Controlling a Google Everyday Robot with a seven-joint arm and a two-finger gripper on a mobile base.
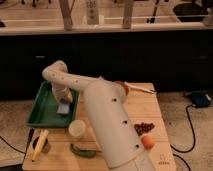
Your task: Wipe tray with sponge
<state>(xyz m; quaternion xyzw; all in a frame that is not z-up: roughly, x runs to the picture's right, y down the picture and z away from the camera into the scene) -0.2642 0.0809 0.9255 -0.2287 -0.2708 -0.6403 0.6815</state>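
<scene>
Shadow and the white arm's bulk cover the middle of the desk, and whether the claw is wide, narrow or holding anything cannot be told. It hangs over the right part of the tray, right at the sponge. Near the tray's near right corner stands a cream cup; a green item is partly hidden by the arm.

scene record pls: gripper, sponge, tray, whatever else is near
gripper: gripper down over the tray, touching the sponge; grip unclear
sponge: sponge at the gripper inside the tray, toward its right side
tray: tray on the left part of the table
cup: cup on the table, just in front of the tray
</scene>
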